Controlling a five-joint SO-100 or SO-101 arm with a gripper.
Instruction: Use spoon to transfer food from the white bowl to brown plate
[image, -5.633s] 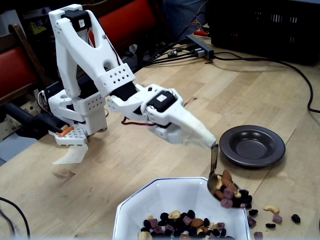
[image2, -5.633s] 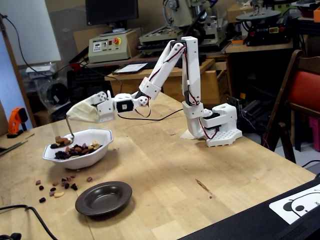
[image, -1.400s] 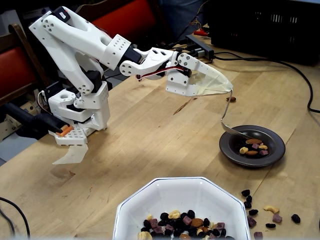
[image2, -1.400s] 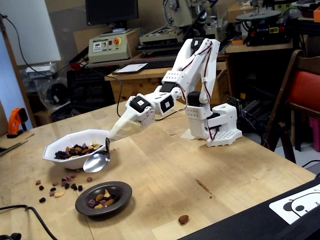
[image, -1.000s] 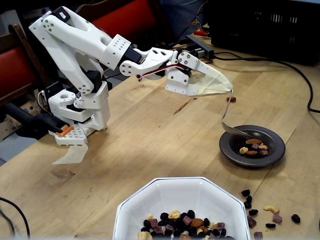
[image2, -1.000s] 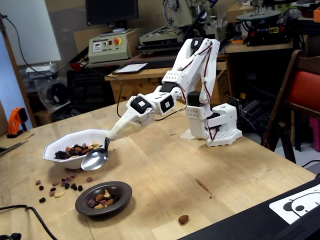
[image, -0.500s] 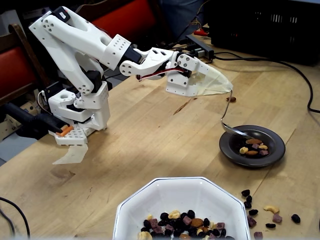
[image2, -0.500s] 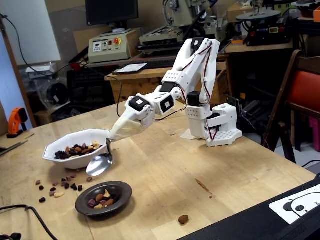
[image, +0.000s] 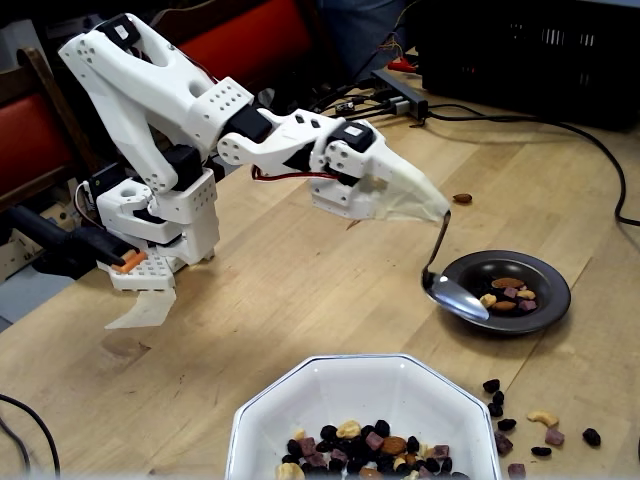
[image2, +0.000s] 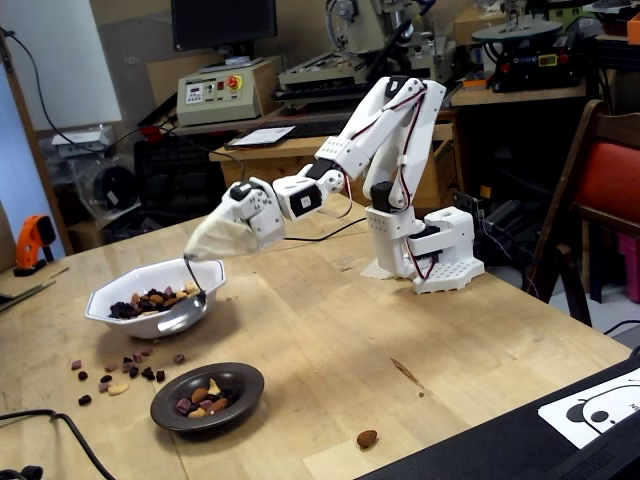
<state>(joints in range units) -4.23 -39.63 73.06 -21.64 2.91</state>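
Tool (image: 440, 214) gripping the empty spoon (image: 455, 296); we are seeing some food (image: 505, 297) in the plate (image: 548, 277), more (image: 365, 443) in the bowl (image: 330, 385).

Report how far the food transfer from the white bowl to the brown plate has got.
Done: the brown plate holds a small heap of food.
In hand: the claw grips the spoon, which looks empty and hangs between plate and white bowl.
Left: most of the mix sits in the bowl, and spilled pieces and a lone almond lie on the table.
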